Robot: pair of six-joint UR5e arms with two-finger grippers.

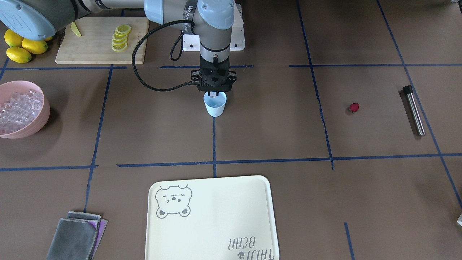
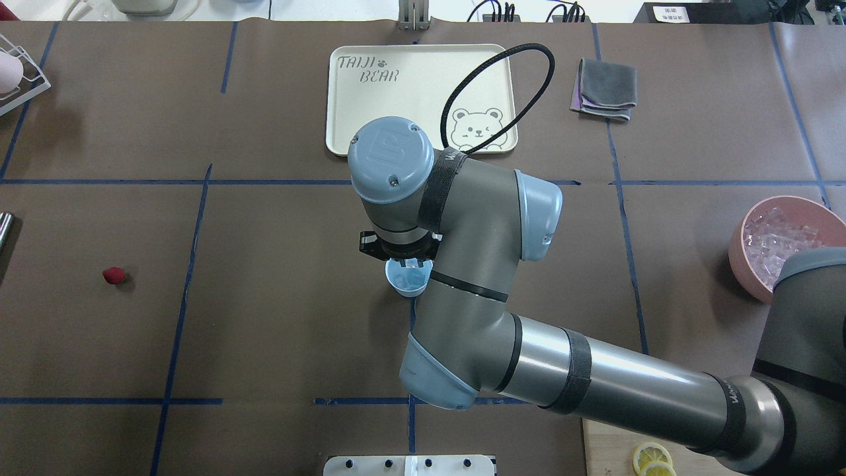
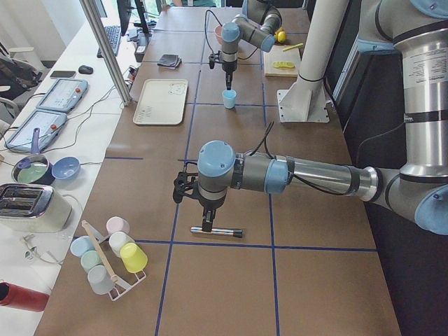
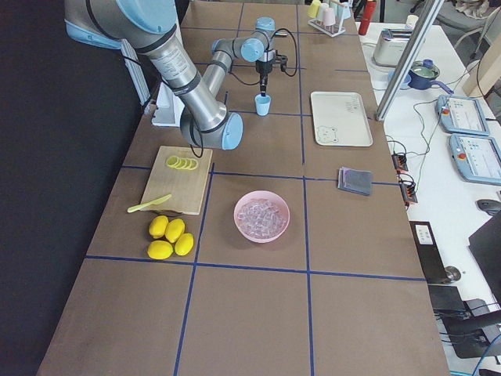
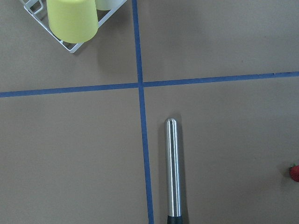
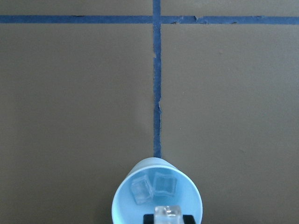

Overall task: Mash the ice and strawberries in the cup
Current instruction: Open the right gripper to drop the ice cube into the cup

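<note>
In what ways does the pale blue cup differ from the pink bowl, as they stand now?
The cup is small, pale blue and tapered, while the bowl is much larger, pink and rounded. Only two ice cubes lie on the cup's bottom, but the bowl holds a heap of ice. The cup stands mid-table; the bowl stands near the table's end. Both are upright, open and hold clear ice.

an ice cube sits in my right pincer, just above the cup, where two more lie. the tray lies beyond the cup; the strawberry well to my left, the bowl to my right.
</note>
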